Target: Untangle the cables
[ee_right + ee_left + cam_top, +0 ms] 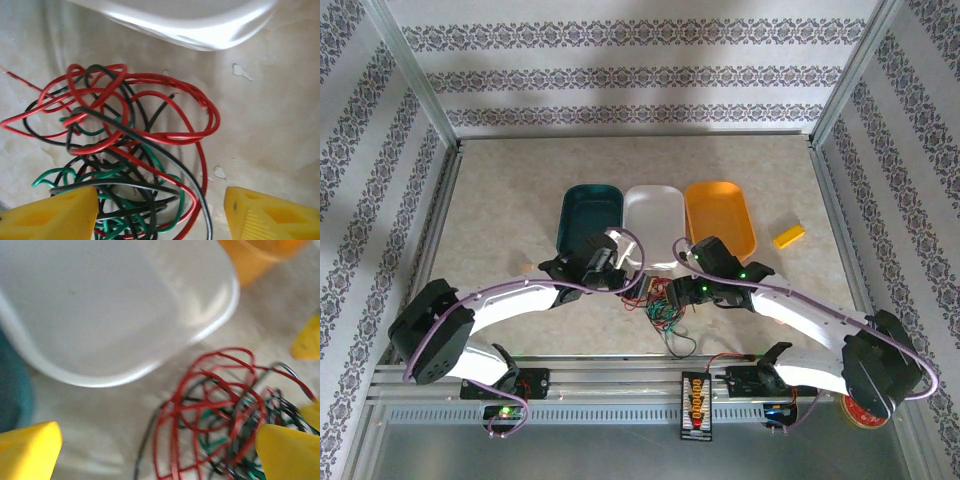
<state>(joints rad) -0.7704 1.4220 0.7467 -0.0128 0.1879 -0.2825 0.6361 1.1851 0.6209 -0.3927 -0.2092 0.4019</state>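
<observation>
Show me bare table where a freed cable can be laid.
Bare: the strip behind the teal tray, white tray and orange tray; left of the teal tray; around the yellow block. Crowded: before the white tray, where the cables, left gripper and right gripper meet.

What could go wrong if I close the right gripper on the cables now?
1. The right gripper straddles red, green and black strands of the cables at once; closing may pinch several and tighten the tangle.
2. The bundle lies beside the white tray; a pull might snag its rim.
3. The left gripper hangs open close by, so the arms could bump.
</observation>
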